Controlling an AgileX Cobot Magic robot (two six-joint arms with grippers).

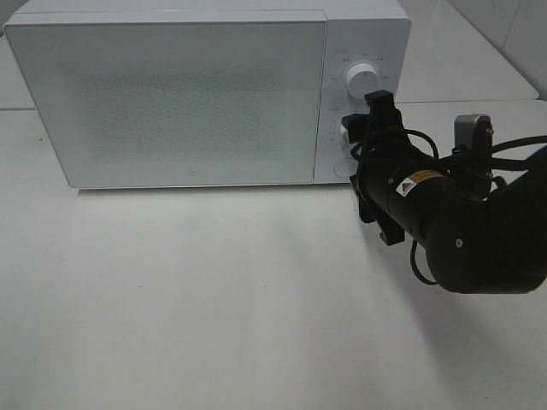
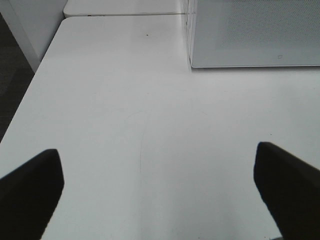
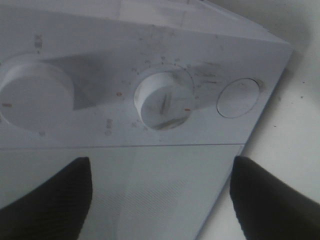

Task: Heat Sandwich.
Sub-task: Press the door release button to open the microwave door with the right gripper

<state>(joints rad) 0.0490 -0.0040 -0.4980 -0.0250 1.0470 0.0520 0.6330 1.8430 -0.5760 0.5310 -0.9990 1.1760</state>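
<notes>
Presently right hand (image 3: 161,166) spread, facing microwave (image 1: 171,94) knob (image 3: 164,100).

Left hand (image 2: 156,165) and right hand (image 3: 161,172) gape open

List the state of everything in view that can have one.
Microwave door: shut.
Lower dial: not gripped; setting too blurred to read.
Left gripper: jaws open, empty.
Right gripper: jaws open, empty, facing the lower dial.
Sandwich: not in view.
</notes>
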